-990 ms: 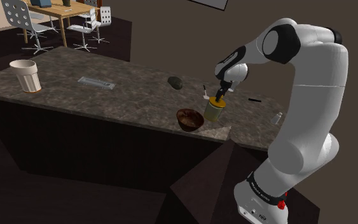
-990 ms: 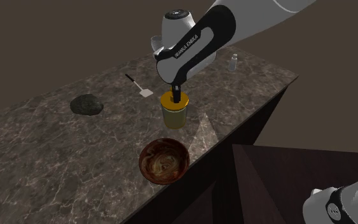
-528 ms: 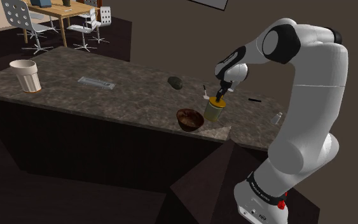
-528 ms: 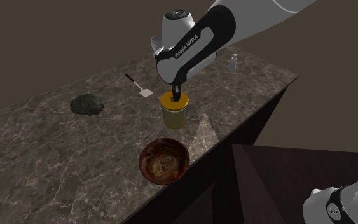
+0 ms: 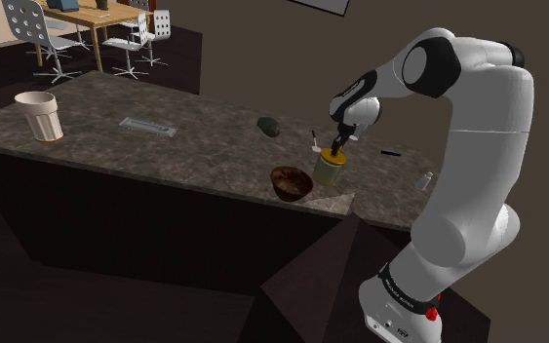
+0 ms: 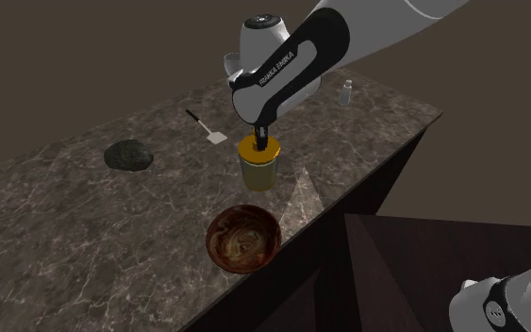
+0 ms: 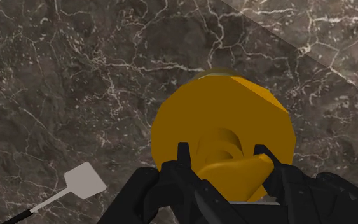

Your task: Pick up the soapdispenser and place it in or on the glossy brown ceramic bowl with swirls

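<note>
Shoulder view first: you see the arm bent down over the dark marble counter (image 5: 184,136), with the gripper (image 5: 337,148) set on top of the soap dispenser (image 5: 327,170). The dispenser stands upright near the counter's front edge. Just beside it, toward this view's left, sits the brown bowl (image 5: 289,182). A dark lump (image 5: 268,126) lies farther back, and a white cup (image 5: 40,115) stands well apart at the counter's far left end.

Second exterior view: you look down on the same counter (image 6: 74,226). The gripper (image 6: 261,141) comes straight down onto the dispenser's (image 6: 258,170) orange top. The bowl (image 6: 243,239), glossy with pale swirls inside, stands near the dispenser but apart from it, close to the counter edge. A white spatula (image 6: 208,127) lies just behind the dispenser, the dark lump (image 6: 128,156) off to this view's left, and a small bottle (image 6: 346,91) near the far corner.

Wrist view: you see the two black fingers (image 7: 182,160) clasping the orange pump head of the dispenser (image 7: 222,121) between them. The spatula (image 7: 75,188) lies flat on the marble beside the gripper (image 7: 223,167).
</note>
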